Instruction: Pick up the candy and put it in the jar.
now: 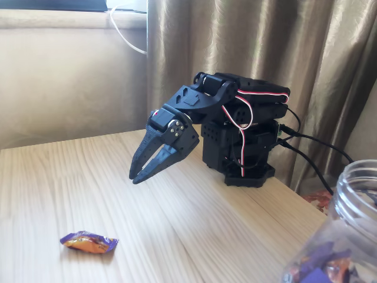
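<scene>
The candy (89, 242), a small sweet in a shiny purple-and-orange wrapper with twisted ends, lies flat on the wooden table near the front left. My black gripper (136, 177) hangs above the table to the upper right of the candy, well apart from it, pointing down and left. Its fingers sit almost together with nothing between them. The jar (340, 236), clear plastic with a ribbed neck, stands at the front right corner, cut off by the frame edge; purple and orange wrappers show through its wall.
The arm's black base (247, 159) stands at the back right of the light wooden table (177, 236), with cables trailing off to the right. A beige curtain (247, 41) and wall close the scene behind.
</scene>
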